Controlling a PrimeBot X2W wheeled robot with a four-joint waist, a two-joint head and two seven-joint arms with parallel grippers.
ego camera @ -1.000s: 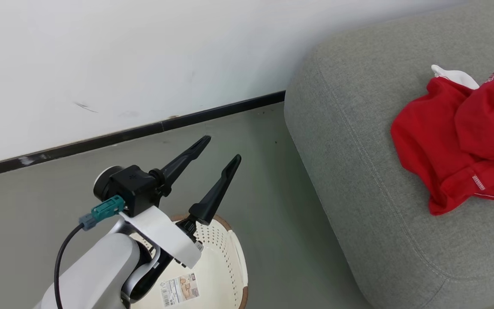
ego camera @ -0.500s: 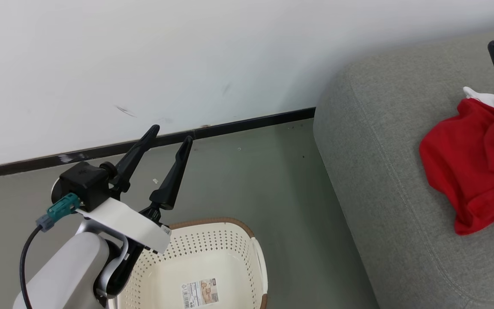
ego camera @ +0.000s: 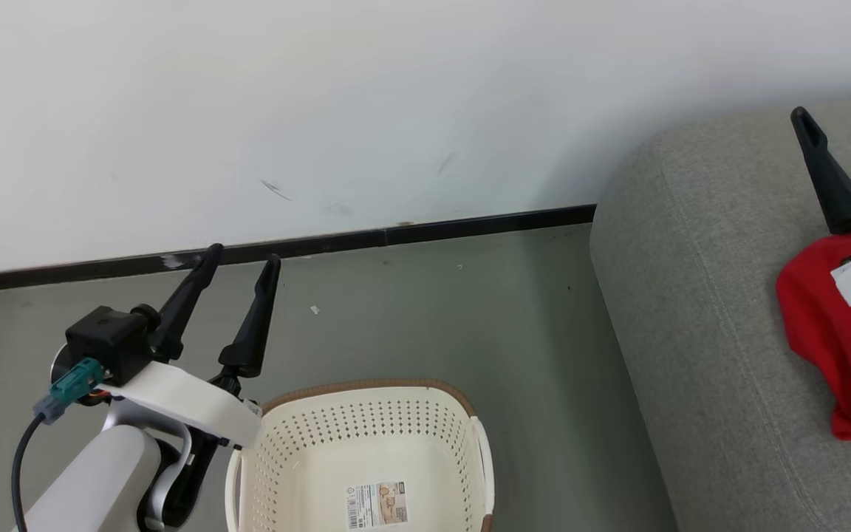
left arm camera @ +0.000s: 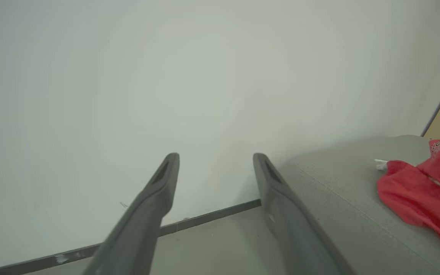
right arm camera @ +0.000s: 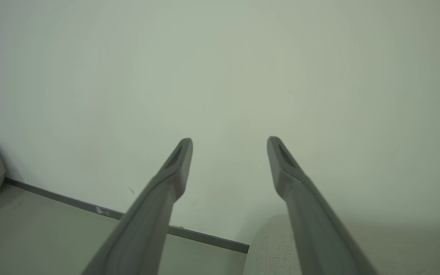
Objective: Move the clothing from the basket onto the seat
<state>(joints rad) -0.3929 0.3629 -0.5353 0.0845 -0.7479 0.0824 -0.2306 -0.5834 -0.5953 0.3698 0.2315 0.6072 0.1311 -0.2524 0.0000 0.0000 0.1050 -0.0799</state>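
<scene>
The bright red soft fabric clothing is seen heaped on the large grey fabric-upholstered seat at the right edge of the head view, with a scrap of white trim at its top. The right gripper is seen at the upper right, in front of the heap's upper part, its two long dark fingers spread apart and clamped on nothing. The cream-white perforated plastic basket with a brown rim is set on the grey-green floor at the bottom centre, and a printed label is seen on its bottom. The left gripper is seen at the lower left, just beside the basket, its fingers likewise parted and empty.
</scene>
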